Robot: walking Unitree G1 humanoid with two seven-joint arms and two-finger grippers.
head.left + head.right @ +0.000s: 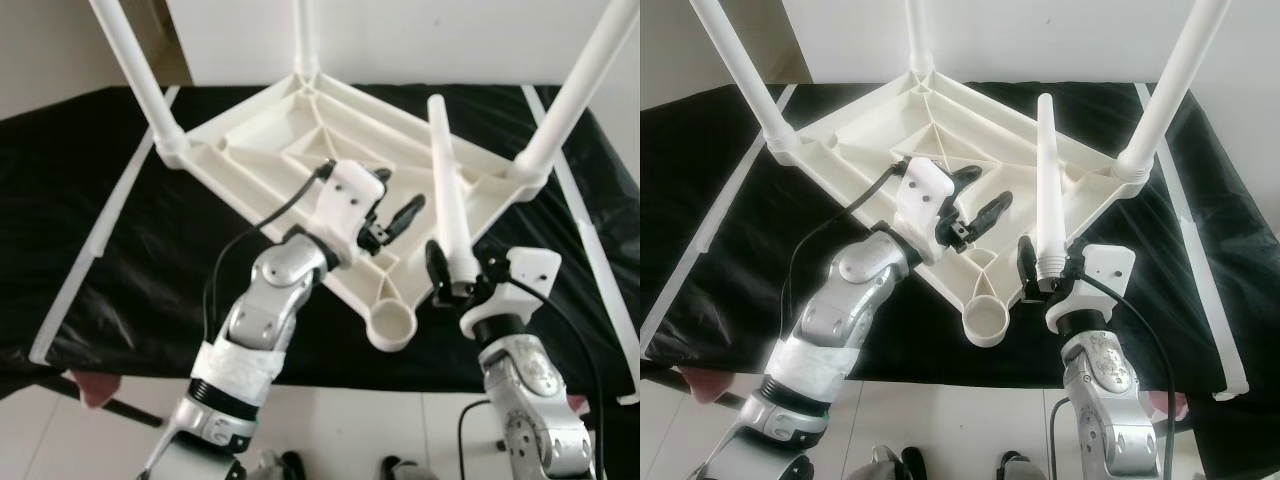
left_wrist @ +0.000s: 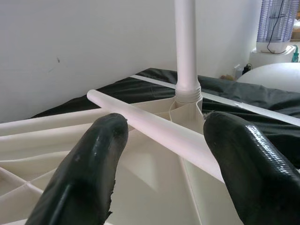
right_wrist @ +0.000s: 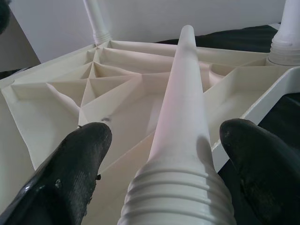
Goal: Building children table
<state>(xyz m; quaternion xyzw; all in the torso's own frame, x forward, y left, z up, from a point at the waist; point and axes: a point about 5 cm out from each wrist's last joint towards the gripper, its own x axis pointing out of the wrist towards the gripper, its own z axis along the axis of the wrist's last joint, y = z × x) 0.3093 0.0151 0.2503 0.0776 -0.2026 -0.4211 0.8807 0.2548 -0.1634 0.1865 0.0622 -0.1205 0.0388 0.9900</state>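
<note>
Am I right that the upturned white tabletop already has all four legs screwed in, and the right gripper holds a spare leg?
Not quite: three legs stand in the tabletop; the near corner socket is empty, as the left eye view shows. The right gripper is open around the fourth leg, not holding it.

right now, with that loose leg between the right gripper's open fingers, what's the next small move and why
Probably grip the loose leg, then swing it left and down so its threaded end sits over the empty socket. Three legs already stand on the upturned table top, and that near corner alone is bare. The right gripper's open fingers straddle the leg beside it; the left gripper hovers open over the top.
</note>
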